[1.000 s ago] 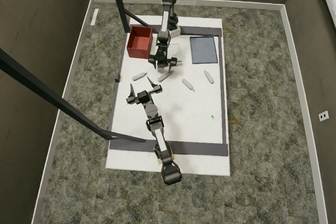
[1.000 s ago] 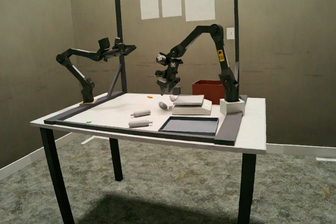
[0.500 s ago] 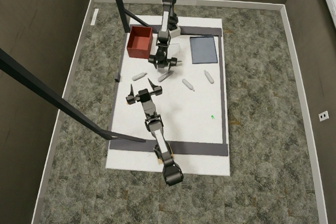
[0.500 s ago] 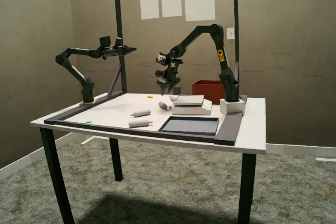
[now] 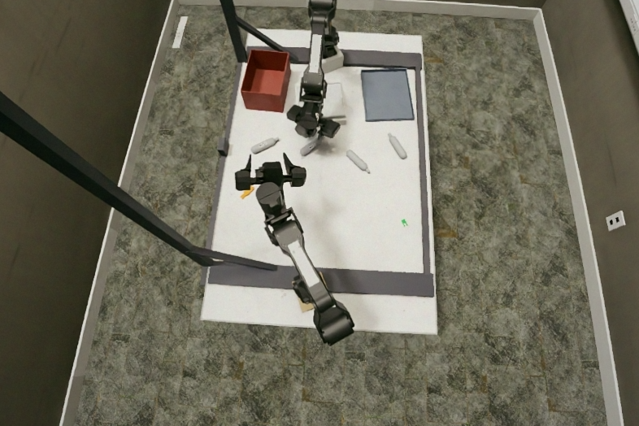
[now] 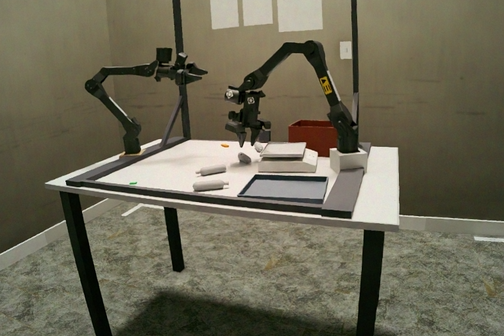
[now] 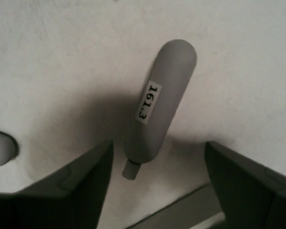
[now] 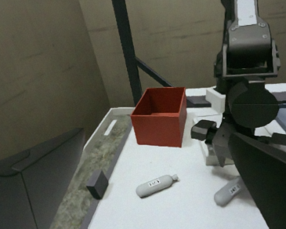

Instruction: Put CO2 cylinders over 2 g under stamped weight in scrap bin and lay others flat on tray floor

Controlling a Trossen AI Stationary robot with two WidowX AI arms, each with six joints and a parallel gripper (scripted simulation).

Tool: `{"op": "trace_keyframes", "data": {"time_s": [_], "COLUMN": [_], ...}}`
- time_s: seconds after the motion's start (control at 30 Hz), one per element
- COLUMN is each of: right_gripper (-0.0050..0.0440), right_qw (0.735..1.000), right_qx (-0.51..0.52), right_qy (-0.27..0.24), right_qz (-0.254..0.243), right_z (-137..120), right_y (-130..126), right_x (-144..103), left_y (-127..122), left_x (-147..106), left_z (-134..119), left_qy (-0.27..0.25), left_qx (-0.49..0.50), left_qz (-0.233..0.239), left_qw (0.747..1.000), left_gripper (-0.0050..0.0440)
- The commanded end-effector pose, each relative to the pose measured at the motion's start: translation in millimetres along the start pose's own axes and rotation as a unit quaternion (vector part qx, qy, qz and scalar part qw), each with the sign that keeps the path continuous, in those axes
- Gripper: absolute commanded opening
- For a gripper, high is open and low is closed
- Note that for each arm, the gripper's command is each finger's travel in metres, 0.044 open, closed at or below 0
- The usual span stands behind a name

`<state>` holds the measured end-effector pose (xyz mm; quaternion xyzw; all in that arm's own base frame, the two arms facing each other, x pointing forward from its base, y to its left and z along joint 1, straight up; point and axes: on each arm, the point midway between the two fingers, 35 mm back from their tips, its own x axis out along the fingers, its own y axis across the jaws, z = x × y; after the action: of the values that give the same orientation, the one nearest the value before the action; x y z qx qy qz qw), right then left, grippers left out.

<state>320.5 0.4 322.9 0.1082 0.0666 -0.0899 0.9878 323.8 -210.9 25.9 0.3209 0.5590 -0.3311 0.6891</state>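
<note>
Several grey CO2 cylinders lie on the white table top. One, labelled 161.3 (image 7: 160,110), lies just under my left gripper (image 5: 314,142), beside the scale (image 6: 288,158). In the left wrist view the fingers stand apart on either side of its neck end and do not touch it. Other cylinders lie at the left (image 5: 264,144), in the middle (image 5: 357,160) and at the right (image 5: 397,145). The red scrap bin (image 5: 266,80) and the blue-grey tray (image 5: 387,94) stand at the back. My right gripper (image 5: 267,158) (image 6: 195,70) is wide open, empty and raised high.
A small dark block (image 5: 223,145) sits at the table's left border. A small orange piece (image 5: 245,193) and a green one (image 5: 405,222) lie on the top. Black frame posts (image 5: 227,2) rise at the left. A dark strip borders the work area.
</note>
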Motion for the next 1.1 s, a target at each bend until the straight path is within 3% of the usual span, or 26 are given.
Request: {"op": "trace_keyframes", "data": {"time_s": [0.0,0.2,0.23,0.67,0.77,0.9,1.07], "right_gripper": [0.0440,0.0440,0.0440,0.0440,0.0440,0.0440,0.0440], "right_qw": [0.998,0.995,0.993,0.975,0.973,0.962,0.961], "right_qx": [0.032,0.040,0.032,0.033,0.027,-0.013,-0.015], "right_qy": [0.027,0.052,0.075,0.111,0.118,0.163,0.166], "right_qz": [-0.042,-0.073,-0.087,-0.190,-0.196,-0.220,-0.221], "right_z": [8,3,-5,-4,-6,-22,-23], "right_y": [2,0,-4,-12,-14,-26,-26], "right_x": [-3,-7,-10,-34,-36,-47,-48], "left_y": [7,10,10,15,15,14,11], "left_x": [0,3,4,12,12,16,26], "left_z": [6,5,5,2,2,-2,-6], "left_qy": [0.020,0.034,0.037,0.067,0.068,0.071,0.075], "left_qx": [0.057,0.091,0.100,0.177,0.178,0.179,0.178], "left_qz": [-0.009,-0.018,-0.020,-0.045,-0.045,-0.048,-0.050], "left_qw": [0.998,0.995,0.994,0.981,0.981,0.980,0.980], "left_gripper": [0.0244,0.0244,0.0244,0.0244,0.0244,0.0244,0.0244]}}
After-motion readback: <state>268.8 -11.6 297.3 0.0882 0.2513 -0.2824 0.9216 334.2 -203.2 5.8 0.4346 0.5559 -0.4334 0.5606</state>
